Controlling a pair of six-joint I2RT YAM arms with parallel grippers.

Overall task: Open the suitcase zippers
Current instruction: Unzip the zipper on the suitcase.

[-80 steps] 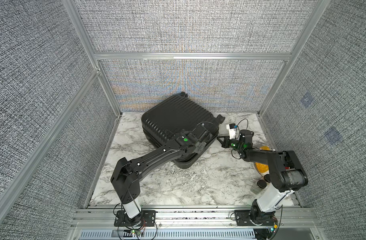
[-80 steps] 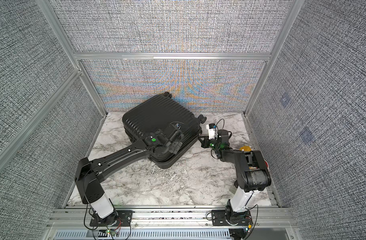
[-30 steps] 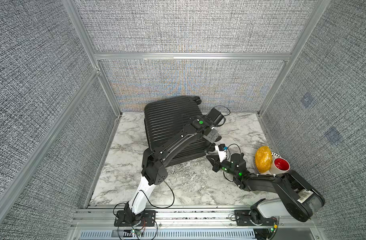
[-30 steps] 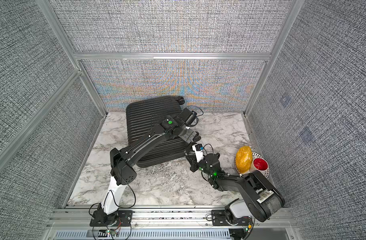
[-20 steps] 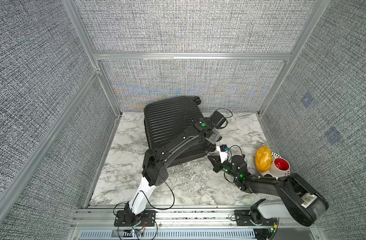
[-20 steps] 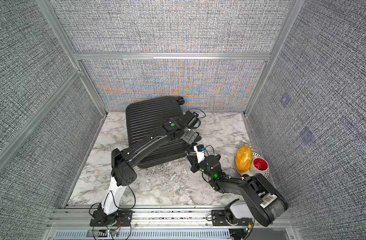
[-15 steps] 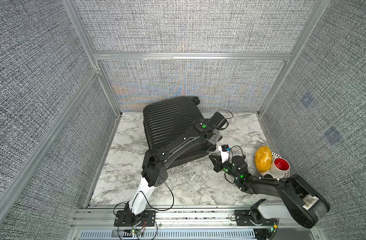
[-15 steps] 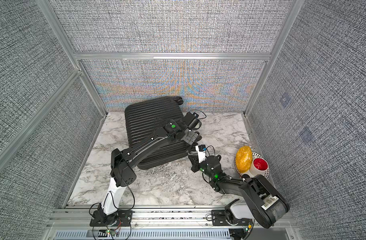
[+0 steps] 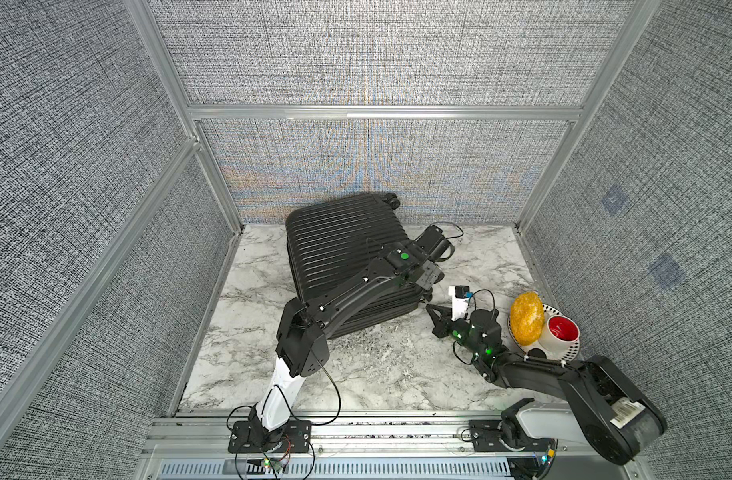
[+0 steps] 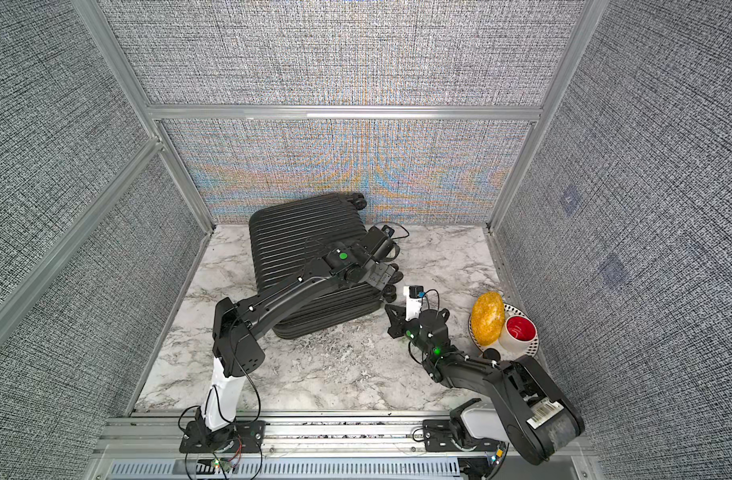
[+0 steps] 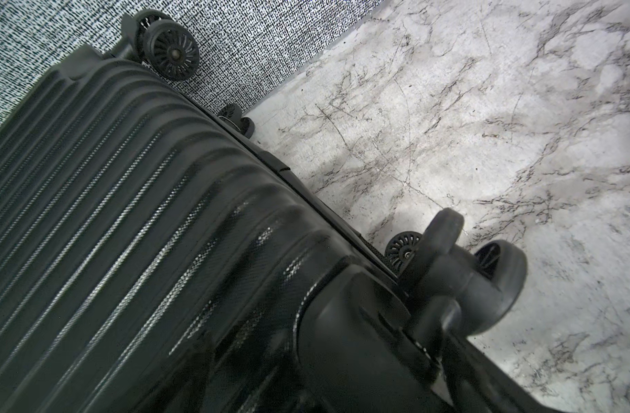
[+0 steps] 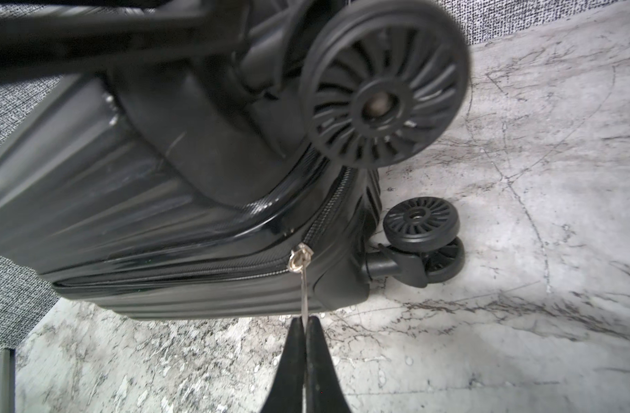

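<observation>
The suitcase (image 9: 339,245) lies flat at the frame centre in both top views. Its near right corner is just left of the right claw (image 9: 429,308), which is clamped on the pull (image 12: 303,286). From there the zipper (image 12: 199,273) runs toward lower left, and I judge this is the pulling line. The left claw (image 9: 428,274), jaws apart, is at the same corner.

A white-and-grey marble-patterned tabletop (image 9: 376,374) spans the booth from wall to wall in both top views. A black ribbed hard-shell suitcase (image 9: 335,241) lies flat on its broad side at the far middle, one far corner close to the back wall, its wheels pointing right. Well apart from it, at the right edge, sits a white round plate with dark dots (image 9: 555,309), with a small black round piece (image 9: 536,354) just beside its near rim.
</observation>
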